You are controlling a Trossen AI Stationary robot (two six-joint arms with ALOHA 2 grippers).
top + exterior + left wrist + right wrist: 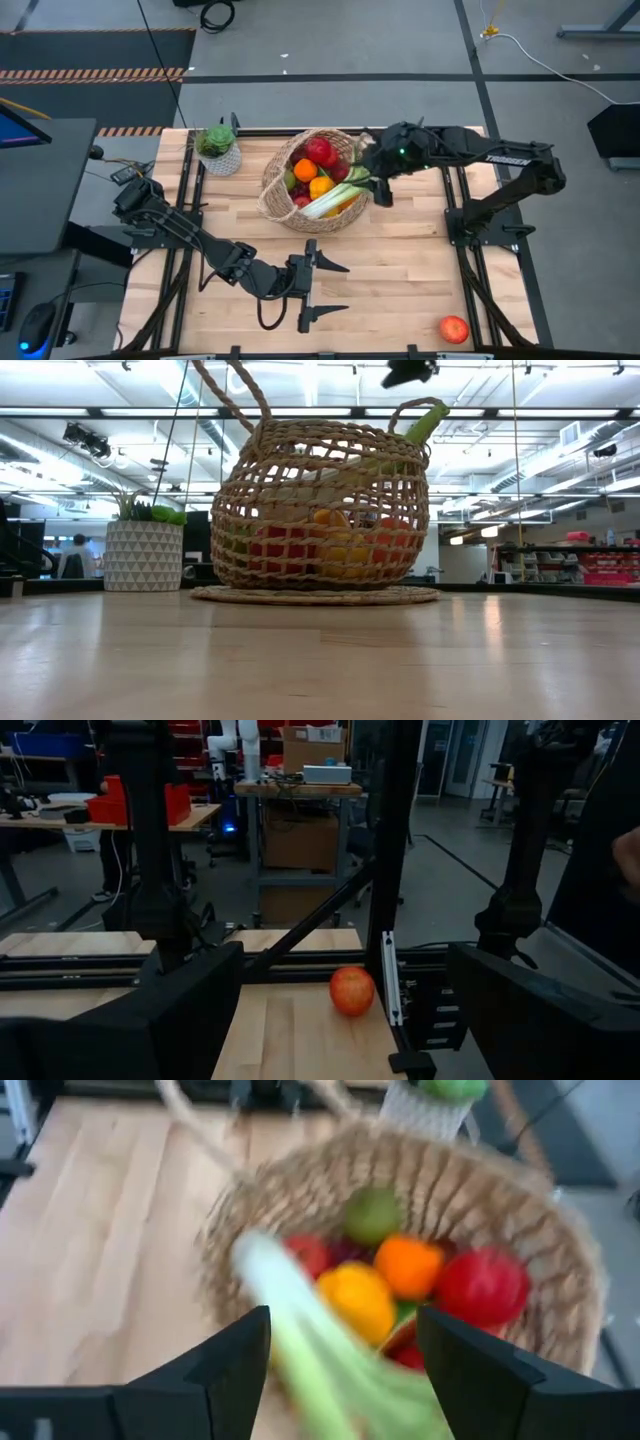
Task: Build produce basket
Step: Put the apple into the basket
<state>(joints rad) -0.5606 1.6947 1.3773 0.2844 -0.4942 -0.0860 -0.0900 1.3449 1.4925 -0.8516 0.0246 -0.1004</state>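
With the leek lying across the basket among the other produce and the right gripper spread just above it, a straight lift clear seems wisest — one apple waits near the wooden table edge, ahead of the left gripper, also spread — workshop shelving beyond.

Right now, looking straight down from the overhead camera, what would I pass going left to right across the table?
Potted plant → left gripper, open, near the front edge → basket full of produce → right gripper, over the basket's right rim → a lone apple at the front right corner.
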